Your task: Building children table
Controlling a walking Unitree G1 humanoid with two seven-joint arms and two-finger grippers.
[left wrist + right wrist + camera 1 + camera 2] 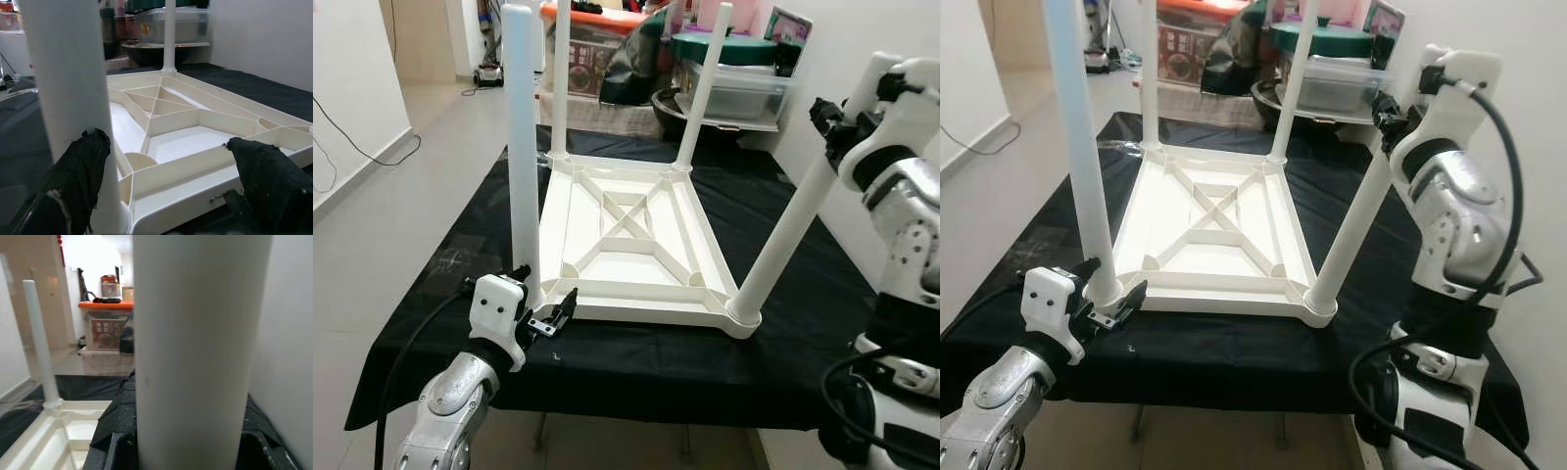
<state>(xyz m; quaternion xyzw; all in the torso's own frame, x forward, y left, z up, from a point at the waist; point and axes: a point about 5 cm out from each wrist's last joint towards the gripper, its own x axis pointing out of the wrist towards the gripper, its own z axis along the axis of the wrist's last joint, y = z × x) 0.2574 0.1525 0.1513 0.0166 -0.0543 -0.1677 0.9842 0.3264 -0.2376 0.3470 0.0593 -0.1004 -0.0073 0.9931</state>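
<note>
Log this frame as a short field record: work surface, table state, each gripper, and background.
surface: black cloth over a low platform
tabletop: white tabletop lying upside down, ribbed underside up
legs: four white legs in the corner sockets; all upright
left gripper: left gripper open at the base of the near-left leg
right gripper: right gripper shut on the upper part of the near-right leg
background: storage bins behind the platform
</note>
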